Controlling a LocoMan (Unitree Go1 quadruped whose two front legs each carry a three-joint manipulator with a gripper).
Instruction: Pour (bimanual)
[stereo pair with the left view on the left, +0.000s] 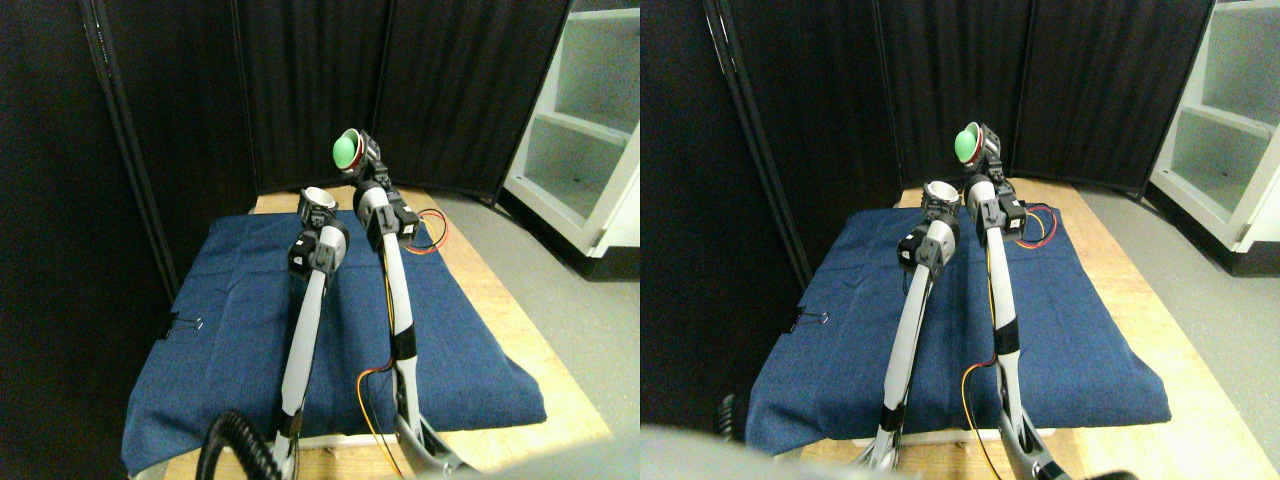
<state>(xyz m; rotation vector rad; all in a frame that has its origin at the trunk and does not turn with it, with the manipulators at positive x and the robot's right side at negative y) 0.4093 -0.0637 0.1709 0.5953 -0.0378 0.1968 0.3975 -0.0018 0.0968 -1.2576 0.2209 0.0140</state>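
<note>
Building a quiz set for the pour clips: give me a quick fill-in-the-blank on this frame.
1. The right gripper holds up a cup coloured ____.
2. The left gripper holds a white cup that sits ____ than the other cup.
3. The table is covered by a cloth coloured ____.
4. A white ____ stands at the far right.

Missing words: green; lower; blue; shelf

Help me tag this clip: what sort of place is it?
Probably a lab test area: black curtains as backdrop, a wooden table draped with dark blue cloth, and white shelving on grey floor.
</note>
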